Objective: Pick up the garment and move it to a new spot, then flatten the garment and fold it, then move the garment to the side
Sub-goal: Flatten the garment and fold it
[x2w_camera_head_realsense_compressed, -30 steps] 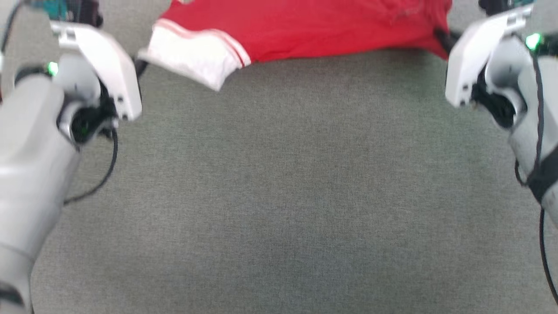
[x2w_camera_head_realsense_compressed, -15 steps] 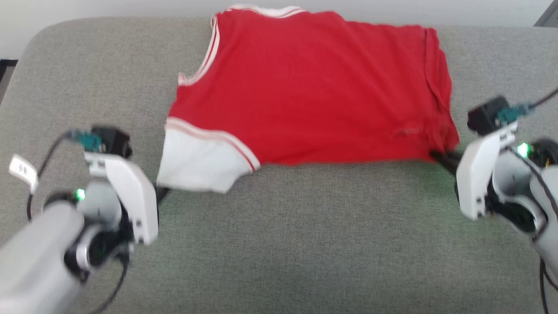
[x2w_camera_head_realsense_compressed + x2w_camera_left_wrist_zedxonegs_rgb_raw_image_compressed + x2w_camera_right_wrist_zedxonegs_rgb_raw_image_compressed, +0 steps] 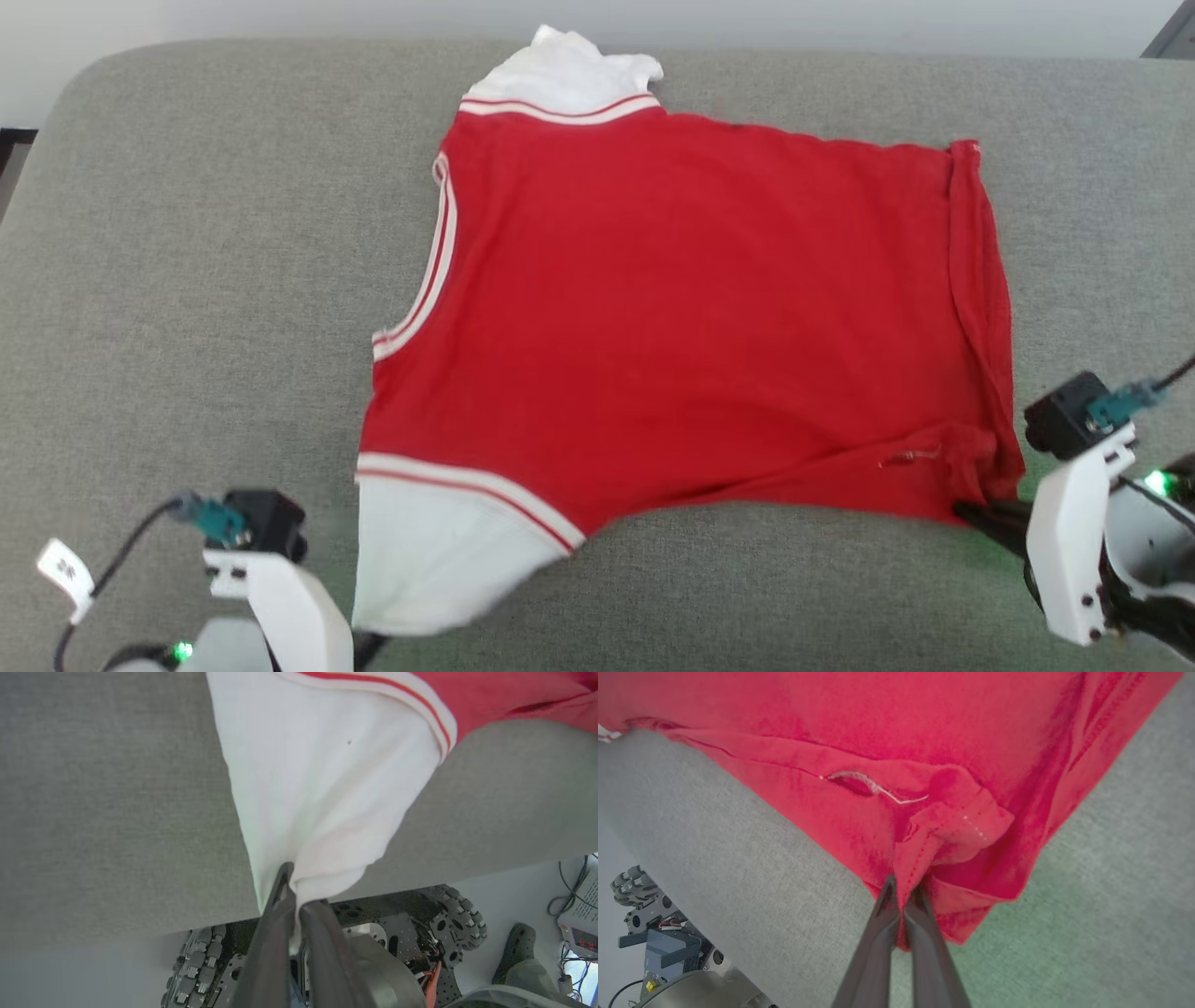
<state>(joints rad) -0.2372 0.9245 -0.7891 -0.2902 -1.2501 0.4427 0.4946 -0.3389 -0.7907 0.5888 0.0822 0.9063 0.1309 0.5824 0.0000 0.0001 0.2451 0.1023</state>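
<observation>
**Head view:** garment [image 3: 691, 308] lies spread on gray bench [image 3: 187, 280], far sleeve bunched. Left hand [image 3: 367, 644] sits low at near left, right hand [image 3: 980, 515] low at near right. Uneven pull could make wrinkles.

**Left wrist view:** left hand pinched tight on tip of white sleeve [image 3: 317, 788], by bench edge. Small bite; thin cloth could slip out.

**Right wrist view:** right hand pinched tight on red hem corner [image 3: 952, 826]. Small hole [image 3: 852, 784] nearby could grow if tugged hard.
</observation>
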